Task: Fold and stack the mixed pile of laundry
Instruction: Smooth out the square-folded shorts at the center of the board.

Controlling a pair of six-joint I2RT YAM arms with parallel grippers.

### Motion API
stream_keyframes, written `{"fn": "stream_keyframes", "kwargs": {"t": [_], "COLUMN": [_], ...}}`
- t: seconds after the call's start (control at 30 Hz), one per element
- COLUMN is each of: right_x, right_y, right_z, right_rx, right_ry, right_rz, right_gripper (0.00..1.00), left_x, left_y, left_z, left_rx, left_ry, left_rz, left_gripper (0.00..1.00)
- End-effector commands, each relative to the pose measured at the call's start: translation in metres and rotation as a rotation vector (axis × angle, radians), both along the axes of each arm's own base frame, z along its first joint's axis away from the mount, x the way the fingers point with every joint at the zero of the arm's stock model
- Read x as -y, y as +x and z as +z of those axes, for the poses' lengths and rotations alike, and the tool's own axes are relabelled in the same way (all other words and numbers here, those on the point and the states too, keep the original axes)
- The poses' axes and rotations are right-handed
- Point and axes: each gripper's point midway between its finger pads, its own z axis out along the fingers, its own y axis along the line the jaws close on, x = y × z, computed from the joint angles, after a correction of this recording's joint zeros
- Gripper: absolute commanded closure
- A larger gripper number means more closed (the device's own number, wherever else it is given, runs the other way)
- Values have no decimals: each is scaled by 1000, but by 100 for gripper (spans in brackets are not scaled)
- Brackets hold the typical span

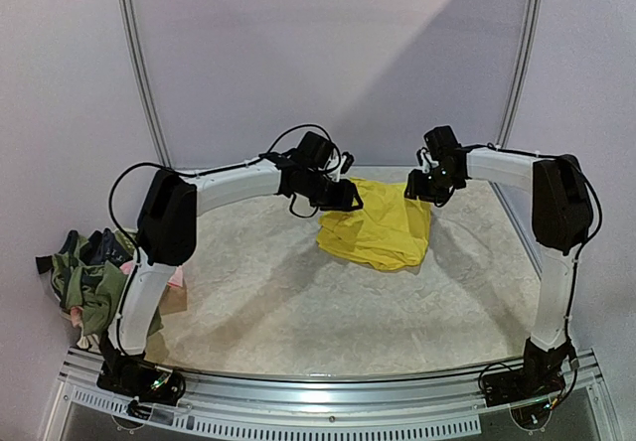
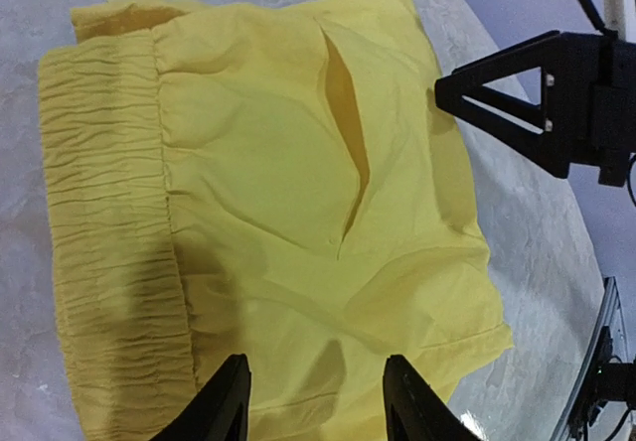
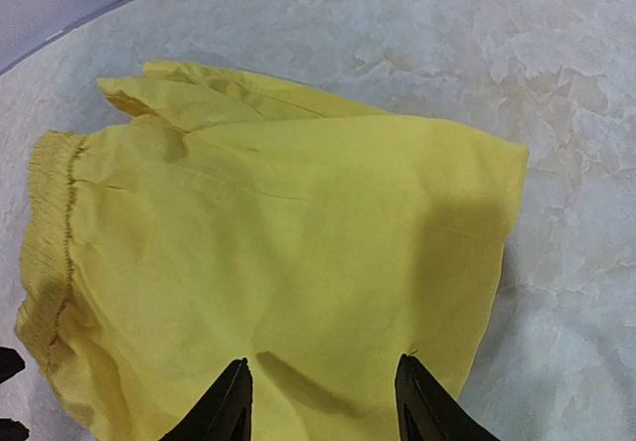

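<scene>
On the table (image 1: 298, 302), yellow shorts (image 1: 383, 224) beneath left end effector (image 2: 316, 364) and right end effector (image 3: 323, 364), both part-open, empty.

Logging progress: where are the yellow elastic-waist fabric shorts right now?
In the top view the yellow shorts lie at the far centre of the table, between the left gripper and right gripper.

Robotics lab test cell: a white-and-black left robot arm (image 1: 229, 185) and its matching right robot arm (image 1: 512, 168) stand bolted to a ribbed aluminium rail (image 1: 328, 386) edging a pale marbled worktop (image 1: 288, 302). Plain lilac wall panels (image 1: 328, 54) and a curved grey metal frame (image 1: 139, 64) enclose it.
</scene>
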Motion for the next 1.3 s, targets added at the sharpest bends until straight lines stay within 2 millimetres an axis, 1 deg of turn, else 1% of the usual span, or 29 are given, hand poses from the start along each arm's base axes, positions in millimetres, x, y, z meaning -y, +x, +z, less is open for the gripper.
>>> {"fn": "stream_keyframes", "kwargs": {"t": [0.0,0.03,0.2,0.23,0.27,0.3,0.37,0.43,0.47,0.5,0.57,0.6,0.63,0.67,0.7,0.8,0.83,0.9,0.93,1.03,1.07,1.1,1.17,1.2,1.23,1.27], "right_x": [8,13,28,30,32,33,37,40,42,42,44,45,44,42,39,30,26,20,17,12,12,11,12,10,7,1], "right_y": [13,15,33,38,41,44,49,55,60,64,72,74,77,79,79,78,77,72,68,57,52,46,35,28,21,8], "right_z": [-38,-48,-68,-68,-76,-79,-93,-99,-98,-100,-97,-98,-94,-92,-88,-64,-52,-37,-25,-7,5,7,26,26,33,26], "right_rx": [-76,-95,-128,-126,-143,-148,-170,-176,-170,-171,-162,-166,-158,-154,-145,-111,-94,-75,-60,-33,-15,-14,17,19,29,14], "right_ry": [49,53,75,71,64,58,44,34,36,34,28,16,14,18,24,50,54,50,51,36,30,22,13,16,23,29], "right_rz": [11,4,-20,-22,-24,-27,-38,-52,-56,-58,-62,-58,-50,-41,-22,21,33,58,69,83,81,81,72,73,77,87], "right_gripper": [51,51,51,51,50,50,49,47,47,46,45,45,44,43,42,37,35,30,28,21,19,18,17,16,16,16], "left_x": [11,11,6,4,2,0,-4,-7,-8,-7,-3,-2,0,2,1,0,-1,-3,-3,-7,-9,-12,-20,-26,-31,-36], "left_y": [-3,-3,-4,-7,-10,-13,-20,-27,-31,-35,-45,-48,-51,-52,-54,-50,-47,-45,-44,-43,-43,-42,-39,-36,-32,-27], "left_z": [-27,-34,-58,-66,-72,-77,-86,-92,-95,-93,-93,-90,-89,-79,-74,-45,-36,-17,-9,11,17,23,34,41,45,48], "left_rx": [-76,-86,-117,-127,-135,-142,-162,-174,-181,-185,-195,-194,-191,-178,-166,-99,-76,-38,-23,12,23,38,66,81,89,93], "left_ry": [19,27,62,73,82,90,108,119,120,111,96,88,80,65,57,33,28,16,10,-10,-12,-15,-10,-6,4,11], "left_rz": [10,14,32,33,34,35,37,40,41,39,26,19,12,6,0,-5,-4,-8,-8,-11,-11,-8,-2,5,12,16], "left_gripper": [54,54,55,56,57,57,57,57,58,58,58,58,58,58,59,58,58,57,56,53,52,50,47,46,46,46]}}
